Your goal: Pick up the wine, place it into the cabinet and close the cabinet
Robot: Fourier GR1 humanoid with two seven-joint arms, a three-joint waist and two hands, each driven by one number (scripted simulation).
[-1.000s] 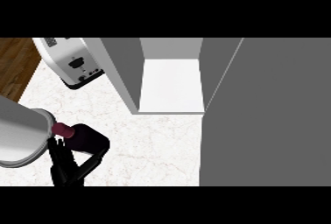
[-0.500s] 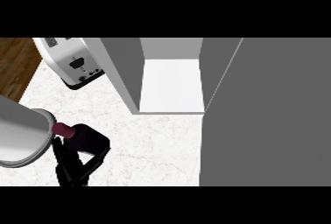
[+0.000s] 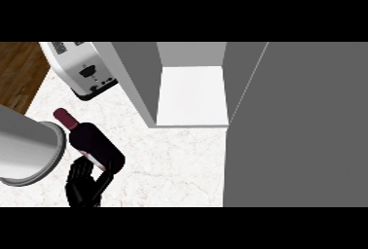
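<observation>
Looking from the left, a grey object standing on the bench fills the edge, a broad smooth cylinder, and just right of it the wine point(image 3: 87, 138) now shows its whole length, where a moment ago only a dark lump with a reddish tip showed beside that cylinder. Its maroon capped neck points up-left, the near-black glass body running down to the left hand point(image 3: 86, 181), whose black fingers curl round the bottle's lower end by a pale label edge. I judge the bottle has been tipped and lifted clear of the bench point(image 3: 179, 160), so the pick looks done and the carry to the right comes next. Behind it sits a white toaster point(image 3: 82, 70) with rounded corners and a dark base on pale veined marble. Further right the cabinet point(image 3: 193, 95) stands open, flat matte grey walls around a plain white floor, its big grey door point(image 3: 302, 126) swung toward me. No right hand shows.
</observation>
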